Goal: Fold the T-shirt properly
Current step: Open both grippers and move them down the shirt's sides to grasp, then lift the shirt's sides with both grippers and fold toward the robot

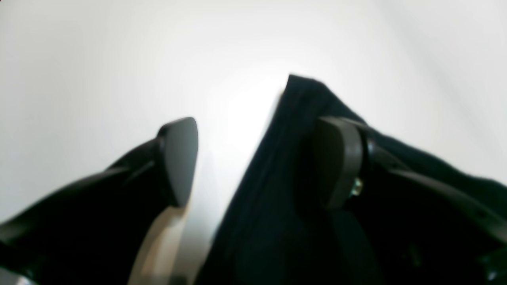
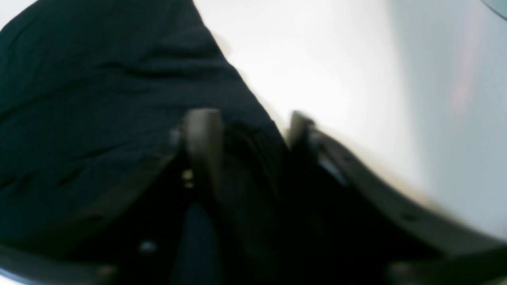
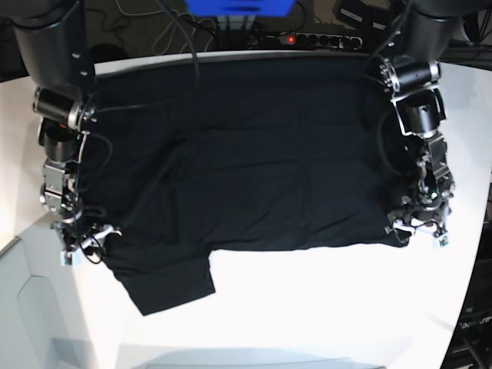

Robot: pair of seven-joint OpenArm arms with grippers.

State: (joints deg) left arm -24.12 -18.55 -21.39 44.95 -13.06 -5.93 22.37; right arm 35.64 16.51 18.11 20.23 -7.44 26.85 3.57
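Item, nearest the lens: right gripper (image 2: pixel 249 130), dark flat pads, blurred; jaws narrowed around a bunched ridge of black cloth at the garment's edge; whether they actually pinch it cannot be told

Item: left gripper (image 1: pixel 261 158), jaws wide; one rounded matte pad (image 1: pixel 180 160) stands over bare table, the other over the cloth edge; nothing held

Item: T-shirt (image 3: pixel 254 161), large, plain black, spread across the white table (image 3: pixel 323 307) between the two arms; one sleeve (image 3: pixel 165 284) juts toward the near edge on the right arm's side; the hem along the near side runs roughly straight to the left gripper's corner. Soft knit, matte, shallow creases and a few long wrinkles; label and neck print not visible

Item: table, smooth, glossy white, strong glare under the wrist cameras

Risks, judged:
- right jaws may catch only the top layer or a thin fold, so the cloth slips out on lifting
- left jaws straddle the very edge; closing slightly off would meet table, not fabric
- uneven lift by the two arms would skew the fold line
- the loose sleeve may drag and crumple underneath
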